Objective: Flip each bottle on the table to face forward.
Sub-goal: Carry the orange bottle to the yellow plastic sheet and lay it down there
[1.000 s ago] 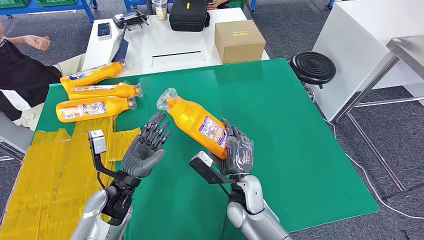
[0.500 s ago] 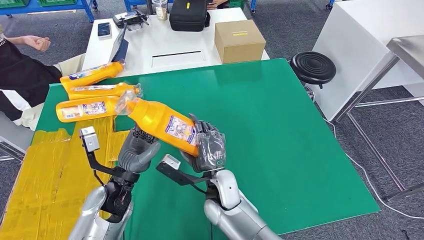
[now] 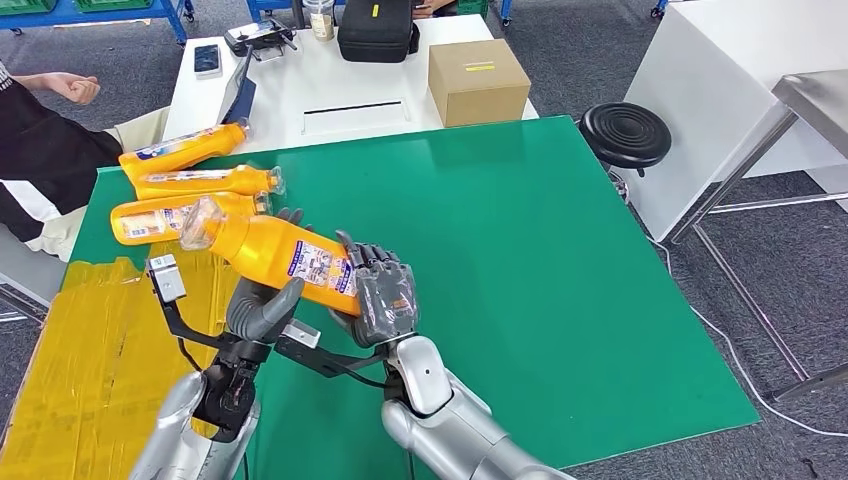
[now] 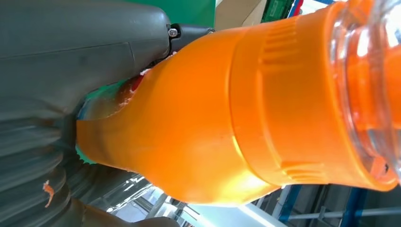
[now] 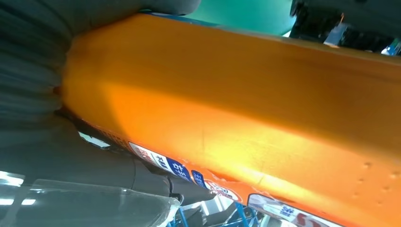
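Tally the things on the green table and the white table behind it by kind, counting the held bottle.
Orange bottles: 4, three lying, one held
Cardboard box: 1
Black case: 1
Phone: 1
Clear jar: 1
Black gadget: 1
Dark tablet or folder: 1
Total: 10

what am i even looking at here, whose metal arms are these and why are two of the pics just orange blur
The arms belong to a humanoid robot. The wide picture comes from a camera on its head, looking down at a green table. Its right hand grips the base end of an orange bottle, and its left hand cups the bottle from beneath, nearer the clear cap. Three more orange bottles lie at the table's far left corner. The two blurry pictures come from cameras at each wrist, so close that the held bottle takes up most of the frame.
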Motion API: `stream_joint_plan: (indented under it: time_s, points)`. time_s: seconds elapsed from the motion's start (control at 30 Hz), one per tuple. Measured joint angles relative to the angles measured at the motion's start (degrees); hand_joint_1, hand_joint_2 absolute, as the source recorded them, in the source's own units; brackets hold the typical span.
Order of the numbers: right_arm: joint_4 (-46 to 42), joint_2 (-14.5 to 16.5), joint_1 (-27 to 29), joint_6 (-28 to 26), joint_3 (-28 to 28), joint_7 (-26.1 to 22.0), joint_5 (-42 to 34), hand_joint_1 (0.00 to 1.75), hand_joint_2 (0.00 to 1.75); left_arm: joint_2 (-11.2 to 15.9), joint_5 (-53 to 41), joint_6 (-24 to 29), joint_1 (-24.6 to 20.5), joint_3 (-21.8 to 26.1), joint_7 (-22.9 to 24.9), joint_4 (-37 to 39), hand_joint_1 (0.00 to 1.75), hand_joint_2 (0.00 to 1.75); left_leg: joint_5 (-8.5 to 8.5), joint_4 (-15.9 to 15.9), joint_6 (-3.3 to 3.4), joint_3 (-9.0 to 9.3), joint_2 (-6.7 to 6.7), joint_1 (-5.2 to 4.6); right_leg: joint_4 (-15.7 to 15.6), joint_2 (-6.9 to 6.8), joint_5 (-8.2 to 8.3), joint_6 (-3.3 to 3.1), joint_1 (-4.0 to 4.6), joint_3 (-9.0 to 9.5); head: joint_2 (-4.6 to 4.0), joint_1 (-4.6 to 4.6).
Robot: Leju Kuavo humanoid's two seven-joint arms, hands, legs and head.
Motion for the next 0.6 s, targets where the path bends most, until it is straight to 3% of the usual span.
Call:
stream_joint_plan:
  time_s: [0.4,0.6]
  points:
    - [5.20,1.91,-2.55,1.07,1.90,-0.40,-2.07,1.75,1.75,0.07,0.34,0.91,-0.03,1.85,-0.92,0.23,0.00,1.75,0.01,0.00,-0.01,-0.01,0.01,0.01,0.00,0.01,0.00,0.00,0.00,-0.03,0.00,0.01]
    - [7.38,3.03,-2.61,3.75,3.14,-3.77,-8.52,1.75,1.75,0.07,-0.10,3.25,-0.64,2.73,-2.16,0.22,0.00,1.75,0.01,0.00,-0.01,-0.03,0.01,0.01,0.00,0.02,0.00,0.00,0.00,-0.05,0.00,0.01]
